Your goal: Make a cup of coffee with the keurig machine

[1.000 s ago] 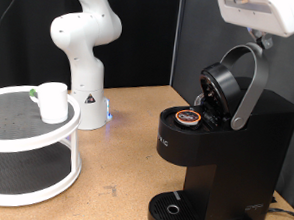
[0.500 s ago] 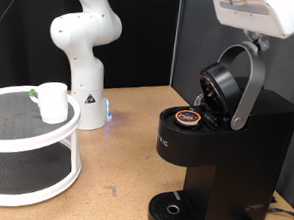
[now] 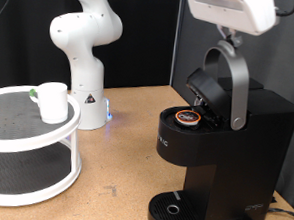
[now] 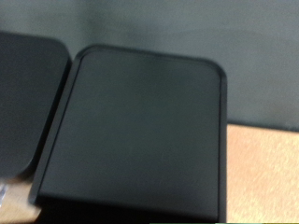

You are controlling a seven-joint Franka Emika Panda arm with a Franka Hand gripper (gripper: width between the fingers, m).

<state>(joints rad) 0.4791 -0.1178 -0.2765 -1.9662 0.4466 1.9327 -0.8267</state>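
The keurig machine point(image 3: 248, 136) stands at the exterior view's right, its lid raised partway on the silver-grey handle point(image 3: 236, 90). An orange-ringed pod point(image 3: 190, 117) sits in the open brew chamber. My gripper point(image 3: 228, 41) hangs from the white hand at the exterior view's top and touches the top of the handle. The small white cup point(image 3: 53, 101) stands on the round shelf at the exterior view's left, far from the gripper. The drip tray point(image 3: 171, 208) holds nothing. The wrist view shows black machine surfaces, grey wall and tan tabletop, with no fingers in sight.
A white two-tier round shelf point(image 3: 15, 142) fills the exterior view's lower left. A white robot base point(image 3: 86, 46) with a blue light stands behind it. Tan tabletop point(image 3: 125, 149) lies between the shelf and the machine.
My hand has moved towards the exterior view's left, and the handle and lid have swung forward with it, tilting the lid down over the pod chamber.
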